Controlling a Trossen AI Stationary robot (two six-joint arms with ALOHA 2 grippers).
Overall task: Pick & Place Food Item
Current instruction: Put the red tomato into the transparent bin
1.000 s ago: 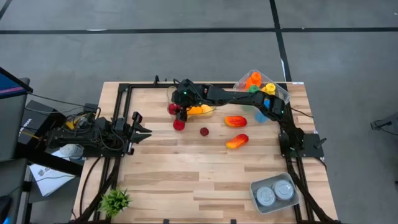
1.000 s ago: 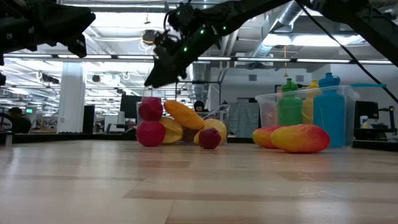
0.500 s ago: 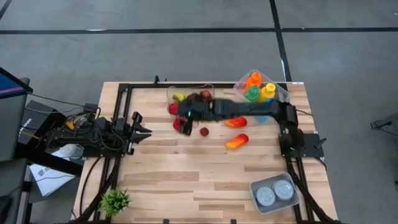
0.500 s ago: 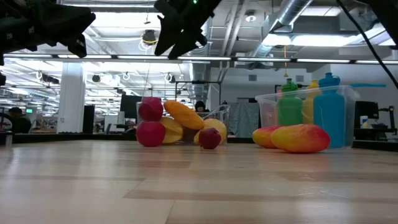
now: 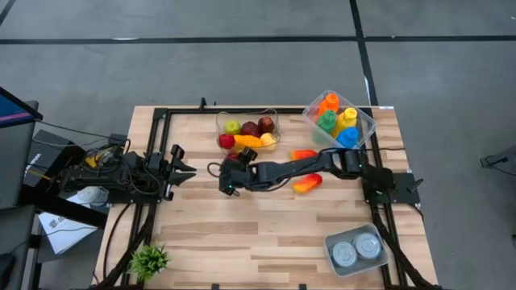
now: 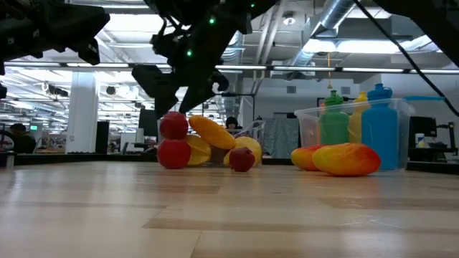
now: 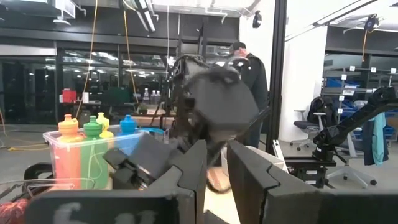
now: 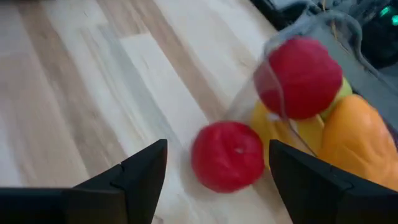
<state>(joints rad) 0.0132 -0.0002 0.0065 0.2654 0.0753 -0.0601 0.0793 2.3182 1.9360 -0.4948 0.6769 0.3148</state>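
Red fruit [image 8: 227,155] on table, partly hidden overhead by right claw [image 5: 229,182], fingers wide, empty; left claw [image 5: 182,169] narrow.

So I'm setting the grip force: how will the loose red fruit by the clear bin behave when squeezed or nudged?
The red fruit looks round and glossy, so it will probably roll if nudged and may slip from the right claw, whose fingers stand open. It lies beside the clear bin, which might stop it.

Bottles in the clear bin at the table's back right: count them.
4 bottles, standing together in the clear bin: orange at the back, yellow beside it, green in front, blue nearest the right arm. Others may be hidden.
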